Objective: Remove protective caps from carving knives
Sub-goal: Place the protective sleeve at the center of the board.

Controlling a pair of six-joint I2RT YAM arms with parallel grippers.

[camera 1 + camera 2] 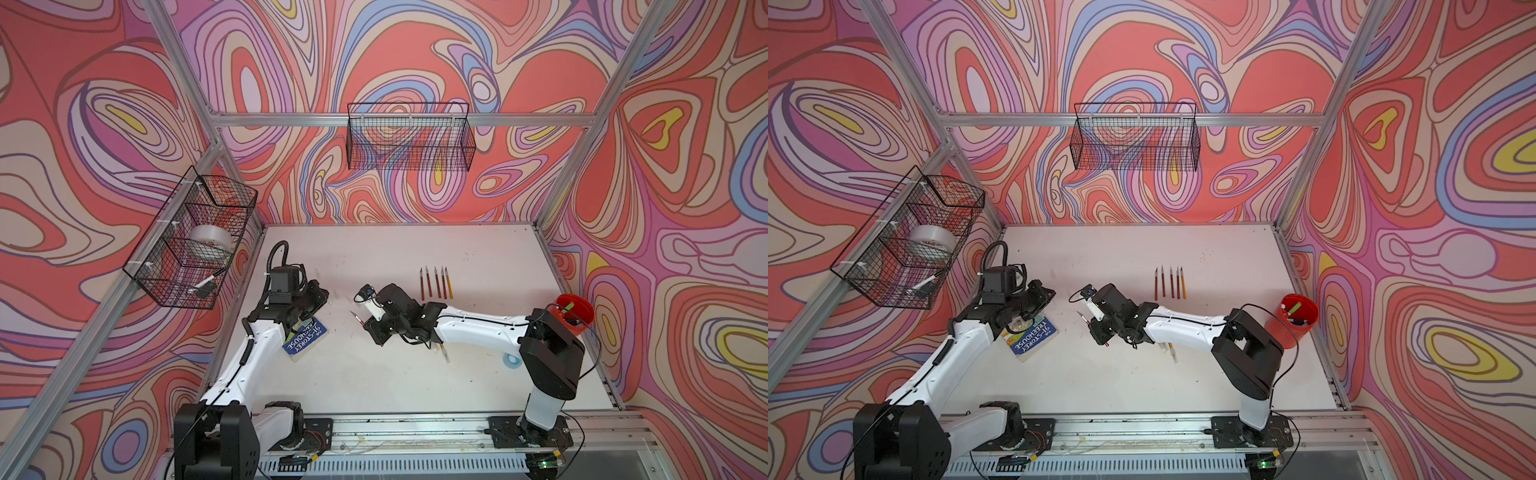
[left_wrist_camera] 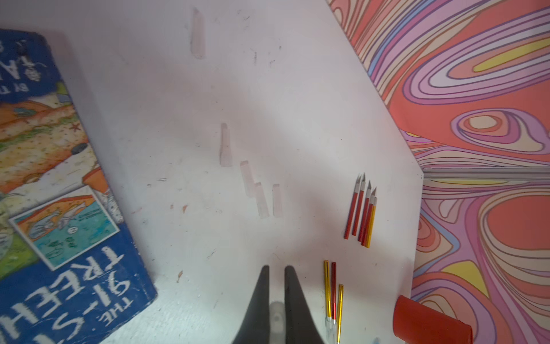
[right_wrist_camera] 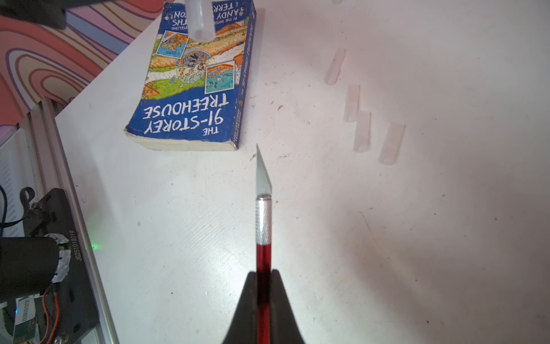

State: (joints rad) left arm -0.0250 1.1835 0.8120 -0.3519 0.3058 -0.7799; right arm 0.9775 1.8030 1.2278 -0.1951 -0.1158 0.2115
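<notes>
Uncapping is judged done for a red carving knife [image 3: 263, 226] — bare-bladed, clamped in the right gripper [image 3: 263, 272] over the table [image 3: 416, 238], its protective cap [image 2: 276, 315] pinched in the left gripper [image 2: 276, 268] — both to be laid down next.

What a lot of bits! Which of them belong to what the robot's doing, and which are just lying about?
Part of the job: red knife in the right gripper; cap in the left gripper; loose caps; five bare knives in a row; three capped knives.
Lying about: book; red cup; tape roll in a wire basket; blue tape ring.
</notes>
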